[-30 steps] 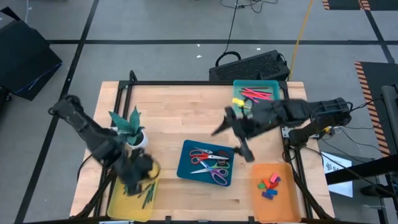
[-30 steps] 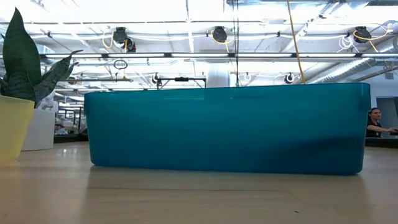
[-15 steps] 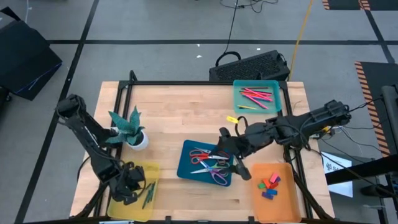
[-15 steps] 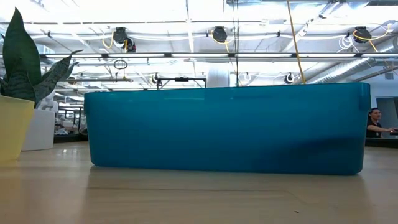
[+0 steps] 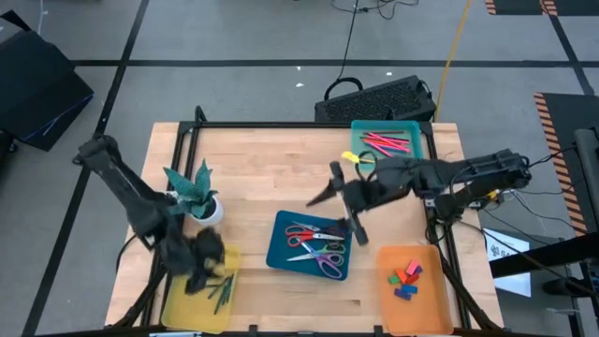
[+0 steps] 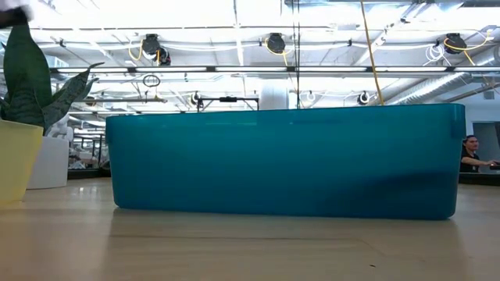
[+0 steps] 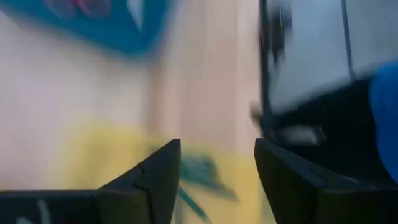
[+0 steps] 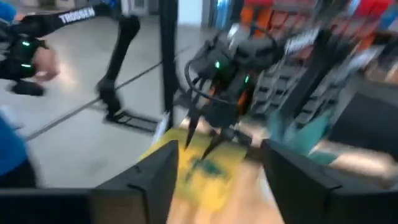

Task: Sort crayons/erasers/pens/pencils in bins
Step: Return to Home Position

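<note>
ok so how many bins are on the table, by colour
yellow bin: 1
dark blue bin: 1
orange bin: 1
teal bin: 1
total: 4

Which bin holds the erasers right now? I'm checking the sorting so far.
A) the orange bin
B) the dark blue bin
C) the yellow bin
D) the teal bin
A: in the high view the erasers, small coloured blocks, lie in the orange bin at the table's near right corner.
</note>
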`<state>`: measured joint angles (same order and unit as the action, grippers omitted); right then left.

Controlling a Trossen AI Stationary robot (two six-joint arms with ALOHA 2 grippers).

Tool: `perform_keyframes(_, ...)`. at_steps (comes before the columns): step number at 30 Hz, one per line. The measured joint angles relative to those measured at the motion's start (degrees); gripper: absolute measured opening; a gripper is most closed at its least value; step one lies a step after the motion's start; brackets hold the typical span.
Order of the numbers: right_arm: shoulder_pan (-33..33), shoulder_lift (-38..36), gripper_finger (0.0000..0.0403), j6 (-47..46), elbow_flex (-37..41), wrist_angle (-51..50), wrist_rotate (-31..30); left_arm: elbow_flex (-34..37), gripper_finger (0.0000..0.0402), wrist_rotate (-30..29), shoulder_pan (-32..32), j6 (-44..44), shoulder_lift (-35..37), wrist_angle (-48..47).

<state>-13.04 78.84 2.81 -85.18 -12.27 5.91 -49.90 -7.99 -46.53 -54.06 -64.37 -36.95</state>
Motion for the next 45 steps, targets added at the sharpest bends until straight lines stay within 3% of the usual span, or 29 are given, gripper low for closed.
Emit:
perform_keyframes(3,2.1,-0.6,0.0178,5.0,0.0,5.2,0.0,-2.3,0.0201,-8.7,6.8,10.0,5.6,-2.2)
perform_keyframes(5,3.6,-1.2,0.0143,7.1,-0.1,6.1,0.1,-3.3,0.0192,-11.0,13.3,17.5,9.0,-0.9)
perform_keyframes(8,5.8,-2.7,0.0087,7.8,0.7,6.6,0.5,-4.4,0.0174,-6.6,25.9,27.1,11.2,4.7)
perform_keyframes(12,8.9,-7.6,0.0015,6.3,4.6,8.4,5.4,-5.9,0.0148,-0.3,41.9,35.1,10.2,10.8)
perform_keyframes(15,11.3,-13.2,0.0010,3.1,10.3,12.0,8.0,-7.6,0.0129,0.8,51.9,39.3,7.6,14.3)
perform_keyframes(20,13.0,-23.8,0.0017,-0.1,22.2,14.1,1.6,-8.5,0.0110,-4.1,63.4,47.1,4.4,20.5)
perform_keyframes(24,13.4,-31.1,0.0017,-0.1,33.1,14.5,1.6,-8.5,0.0107,-10.2,68.3,50.2,3.0,21.3)
perform_keyframes(28,13.7,-37.5,0.0017,7.0,43.3,15.5,-1.1,-8.5,0.0106,-16.2,71.3,50.5,1.1,22.8)
perform_keyframes(32,14.3,-43.3,0.0018,6.9,52.3,17.9,-7.2,-8.5,0.0106,-16.5,72.9,47.5,-1.5,26.5)
perform_keyframes(36,15.5,-50.1,0.0018,6.9,59.8,21.4,-6.7,-8.5,0.0106,-16.5,74.1,44.0,-4.3,31.4)
perform_keyframes(45,16.4,-70.0,0.0018,5.0,67.2,21.0,-6.5,-8.5,0.0106,-15.6,72.4,51.9,-2.2,31.9)
